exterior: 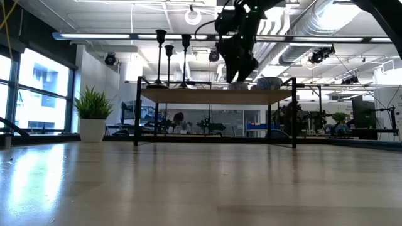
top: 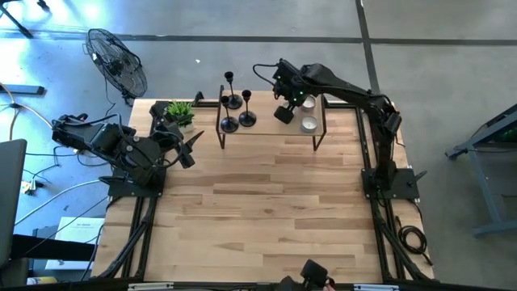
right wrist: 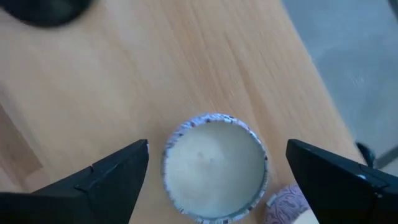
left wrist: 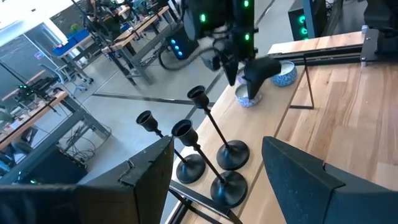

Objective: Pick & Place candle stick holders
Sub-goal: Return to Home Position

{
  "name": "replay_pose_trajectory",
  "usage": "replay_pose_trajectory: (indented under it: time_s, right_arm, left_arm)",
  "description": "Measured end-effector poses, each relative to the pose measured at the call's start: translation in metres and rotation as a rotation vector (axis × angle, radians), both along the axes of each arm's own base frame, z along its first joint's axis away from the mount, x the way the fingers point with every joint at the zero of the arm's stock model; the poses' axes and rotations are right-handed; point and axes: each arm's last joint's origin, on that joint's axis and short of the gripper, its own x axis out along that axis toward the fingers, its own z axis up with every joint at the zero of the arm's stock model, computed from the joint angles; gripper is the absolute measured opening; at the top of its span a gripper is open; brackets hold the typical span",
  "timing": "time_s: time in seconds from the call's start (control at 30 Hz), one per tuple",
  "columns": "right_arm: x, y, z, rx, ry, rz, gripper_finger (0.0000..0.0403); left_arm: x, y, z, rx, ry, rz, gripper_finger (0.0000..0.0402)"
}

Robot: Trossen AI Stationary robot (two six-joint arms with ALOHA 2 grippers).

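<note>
Three black candle stick holders (top: pixel 233 103) stand on their round bases at the left end of a small raised wooden shelf (top: pixel 271 133); they also show in the left wrist view (left wrist: pixel 217 162) and the low view (exterior: pixel 169 59). Three silvery-white tealight cups (top: pixel 309 124) sit at the shelf's right end. My right gripper (top: pixel 284 113) is open above the shelf, fingers pointing down, one on either side of a tealight cup (right wrist: pixel 214 165), not touching it. My left gripper (top: pixel 190 148) is open and empty at the table's left, pointing toward the holders.
The shelf stands on thin black legs (exterior: pixel 137 113) at the table's far side. A small potted plant (top: pixel 179 111) stands left of it, close to my left gripper. A second cup (right wrist: pixel 289 202) lies right beside the one under my right gripper. A fan (top: pixel 117 61) stands on the floor beyond.
</note>
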Motion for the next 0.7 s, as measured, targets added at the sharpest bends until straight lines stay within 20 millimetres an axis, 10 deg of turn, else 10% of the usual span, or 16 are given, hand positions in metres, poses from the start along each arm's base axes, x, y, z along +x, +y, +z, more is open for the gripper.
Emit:
replay_pose_trajectory:
  time_s: [0.7]
  right_arm:
    - [-0.059,0.068,0.138,-0.129,-0.621,0.176,0.0374]
  left_arm:
    - [0.001,-0.002,-0.001,-0.072,-0.019,-0.049,0.0239]
